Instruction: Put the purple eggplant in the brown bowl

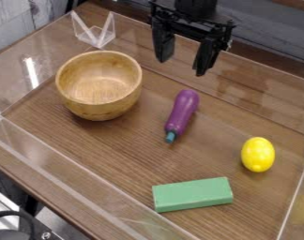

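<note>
A dark wood-grain tabletop (92,150) with low clear plastic walls filled the view. The small glossy purple toy eggplant (181,113) lay free on its side near the middle, teal stem toward the viewer, probably awaiting pickup. Left of it, apart, sat the round light-brown wooden bowl (99,84), upright and empty. Above and behind the eggplant hung the black gripper (191,54), fingers spread wide, holding nothing. A yellow lemon (257,154) and green rectangular block (192,195) lay nearer

No text, label, brand, number or sign can be read anywhere in view.
</note>
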Action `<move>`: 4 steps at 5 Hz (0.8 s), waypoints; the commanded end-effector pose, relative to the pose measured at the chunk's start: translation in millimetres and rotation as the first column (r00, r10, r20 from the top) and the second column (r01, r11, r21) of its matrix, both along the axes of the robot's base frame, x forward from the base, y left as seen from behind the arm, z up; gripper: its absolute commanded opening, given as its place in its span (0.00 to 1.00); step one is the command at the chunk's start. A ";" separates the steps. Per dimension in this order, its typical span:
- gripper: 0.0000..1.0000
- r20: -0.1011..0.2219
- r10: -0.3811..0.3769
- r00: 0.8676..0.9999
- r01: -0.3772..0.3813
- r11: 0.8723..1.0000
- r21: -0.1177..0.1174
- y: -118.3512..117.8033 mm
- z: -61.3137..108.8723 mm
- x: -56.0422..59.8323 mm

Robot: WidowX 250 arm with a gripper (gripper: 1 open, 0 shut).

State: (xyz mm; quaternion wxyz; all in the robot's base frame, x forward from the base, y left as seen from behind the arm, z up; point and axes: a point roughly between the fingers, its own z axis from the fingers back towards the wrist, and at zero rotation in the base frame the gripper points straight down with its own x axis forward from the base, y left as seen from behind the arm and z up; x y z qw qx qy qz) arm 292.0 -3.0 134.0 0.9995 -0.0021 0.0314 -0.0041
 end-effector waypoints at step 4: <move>1.00 -0.012 -0.016 1.000 0.016 1.000 -0.009 -3.8 -69.3 -9.7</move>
